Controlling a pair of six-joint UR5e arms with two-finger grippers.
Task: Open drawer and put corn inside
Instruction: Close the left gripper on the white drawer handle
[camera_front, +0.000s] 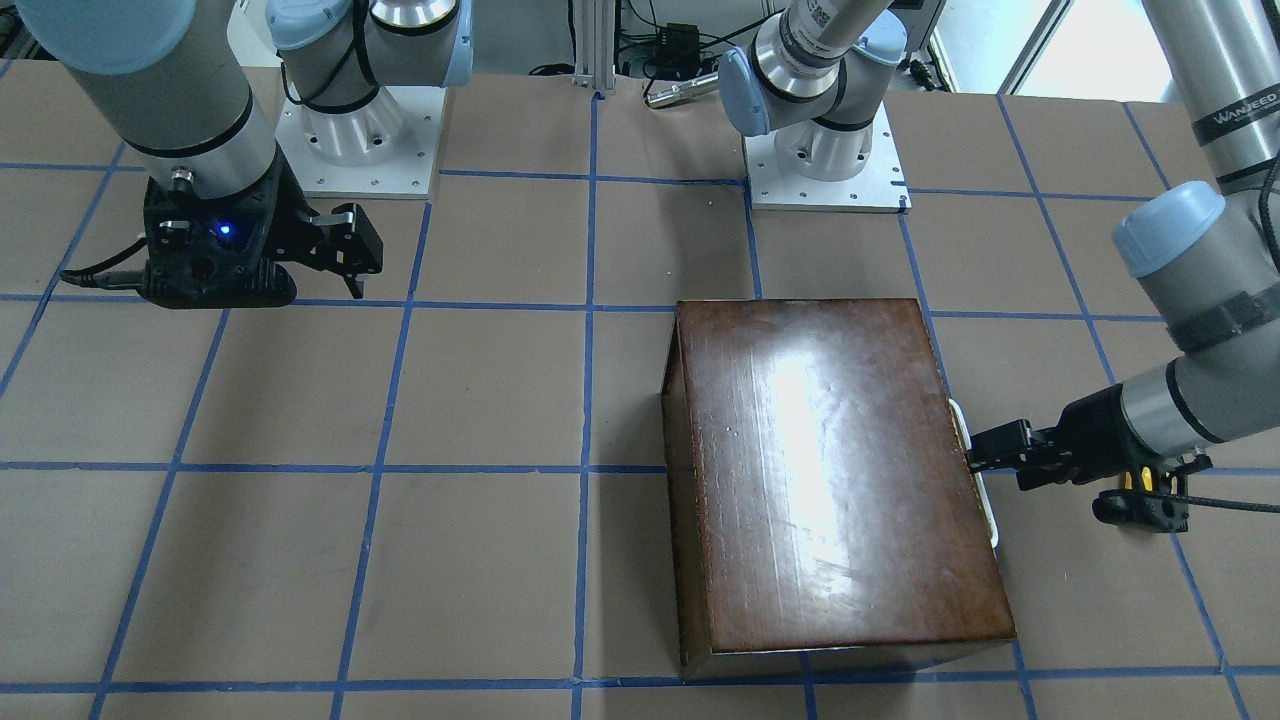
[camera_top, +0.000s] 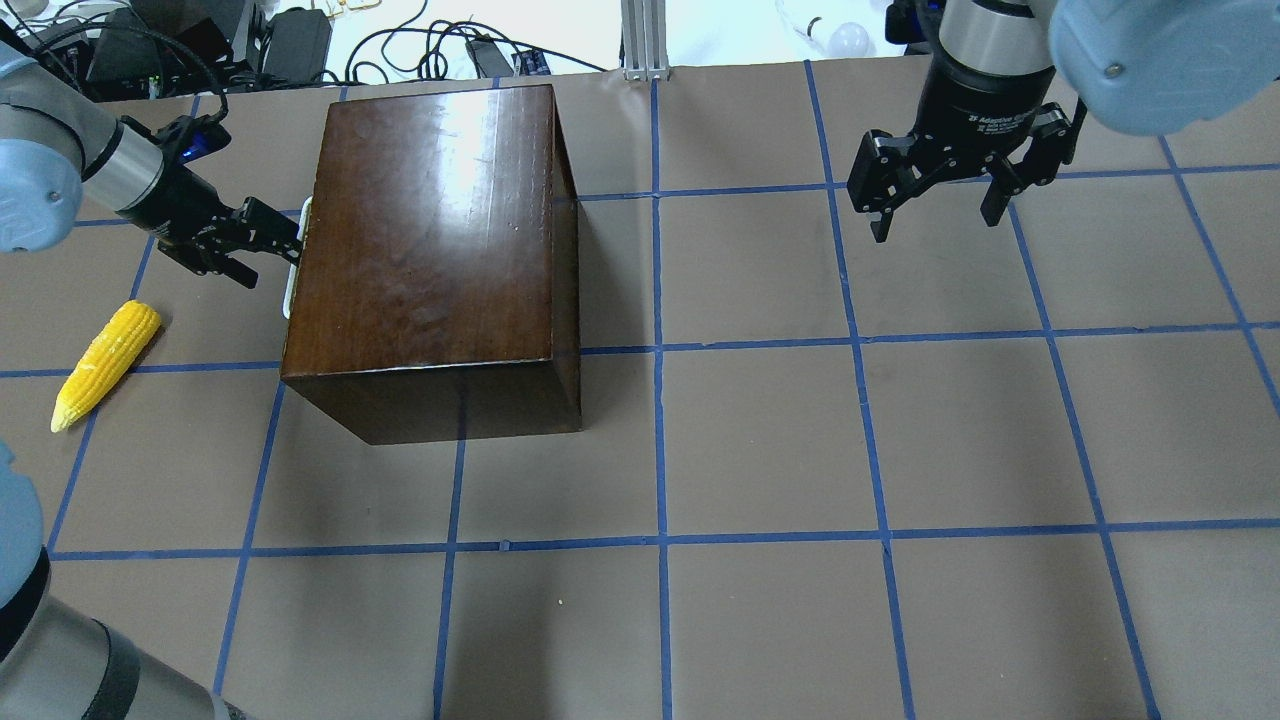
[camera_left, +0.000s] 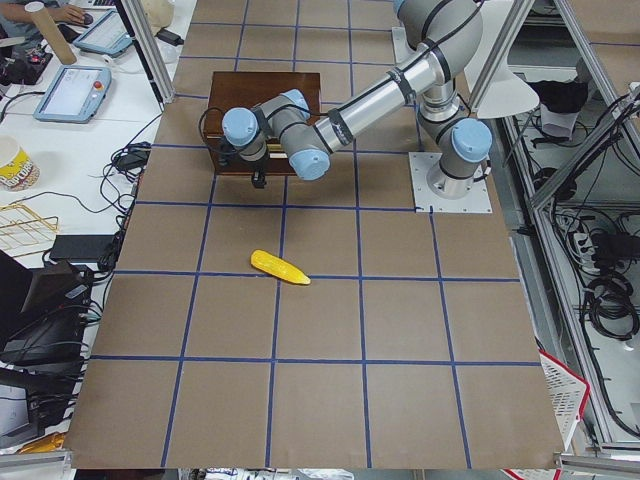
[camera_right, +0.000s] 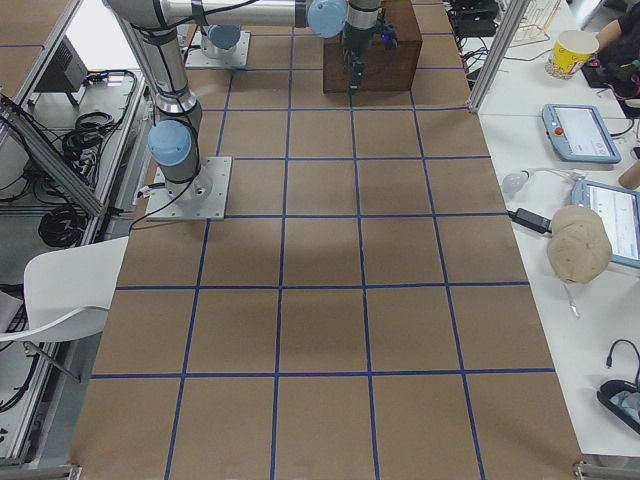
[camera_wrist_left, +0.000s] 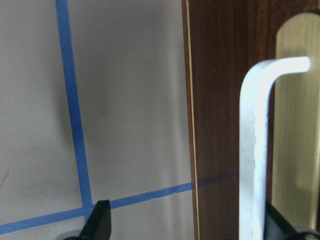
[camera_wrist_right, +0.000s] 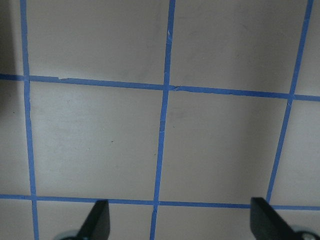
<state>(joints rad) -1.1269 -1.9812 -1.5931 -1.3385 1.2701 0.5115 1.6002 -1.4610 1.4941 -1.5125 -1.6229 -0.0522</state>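
Observation:
The glossy dark-brown box (camera_top: 430, 230) stands on the table, also seen in the front-facing view (camera_front: 830, 470). Its drawer is shut; only the dark front panel (camera_wrist_left: 220, 100) and the whitish handle (camera_wrist_left: 255, 150) show. My left gripper (camera_top: 275, 245) is open at the handle (camera_top: 293, 270), which lies between its fingertips (camera_wrist_left: 100, 222), close to the right one. The yellow corn (camera_top: 105, 363) lies on the table beside that gripper, apart from the box, and also shows in the left exterior view (camera_left: 280, 267). My right gripper (camera_top: 935, 225) is open and empty, far from the box.
The table is brown paper with a blue tape grid (camera_top: 660, 540). Both arm bases (camera_front: 825, 160) stand at the robot's side. Cables and devices lie beyond the far edge (camera_top: 300, 40). An operators' table with tablets (camera_right: 580, 130) stands alongside.

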